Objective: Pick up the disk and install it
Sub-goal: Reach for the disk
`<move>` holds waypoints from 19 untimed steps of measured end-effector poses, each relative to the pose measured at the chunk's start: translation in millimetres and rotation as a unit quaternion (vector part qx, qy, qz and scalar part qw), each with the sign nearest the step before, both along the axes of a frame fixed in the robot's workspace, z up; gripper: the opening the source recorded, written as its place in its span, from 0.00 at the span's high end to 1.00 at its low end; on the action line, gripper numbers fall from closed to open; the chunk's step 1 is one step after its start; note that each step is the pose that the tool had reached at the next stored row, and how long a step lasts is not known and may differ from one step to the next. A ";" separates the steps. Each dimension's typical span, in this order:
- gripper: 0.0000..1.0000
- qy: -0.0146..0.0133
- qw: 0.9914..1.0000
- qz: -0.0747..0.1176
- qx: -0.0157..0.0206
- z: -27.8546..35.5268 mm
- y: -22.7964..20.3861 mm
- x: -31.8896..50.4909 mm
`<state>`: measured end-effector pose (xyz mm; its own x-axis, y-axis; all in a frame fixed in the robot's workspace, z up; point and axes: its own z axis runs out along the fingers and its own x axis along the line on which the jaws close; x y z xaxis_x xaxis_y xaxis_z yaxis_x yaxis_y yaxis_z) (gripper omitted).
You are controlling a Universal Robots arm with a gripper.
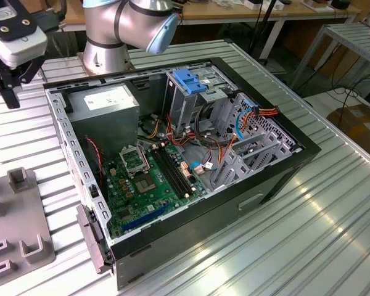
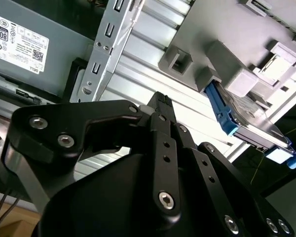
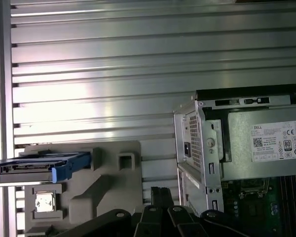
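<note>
The disk [image 3: 39, 168] is a grey-silver drive in a bright blue bracket. It stands on edge in a slot of a grey holder block [image 3: 108, 182] on the ribbed metal table; the second wrist view shows the disk [image 2: 249, 123] too. My gripper [image 2: 160, 101] hangs above the table between the holder and the open computer case [image 1: 191, 154], well apart from the disk. Its black fingers [image 3: 160, 195] are pressed together with nothing between them. In the exterior view the gripper [image 1: 9, 92] is at the far left, beyond the case's corner.
The case lies open with its green motherboard [image 1: 148, 179], a grey power-supply box [image 1: 105, 102], loose cables and a blue drive cage clip [image 1: 191, 80]. The case's metal rear wall [image 3: 195, 148] stands close beside the gripper. Part of the holder block [image 1: 21, 240] sits at the exterior view's left.
</note>
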<state>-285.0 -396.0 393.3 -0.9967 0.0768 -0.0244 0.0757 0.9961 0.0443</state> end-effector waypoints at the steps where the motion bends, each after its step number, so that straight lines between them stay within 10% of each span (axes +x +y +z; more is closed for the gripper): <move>1: 0.90 0.000 1.000 0.000 0.000 0.0 0.6 -2.9; 19: 0.90 0.000 1.000 0.000 0.000 0.0 10.6 -81.1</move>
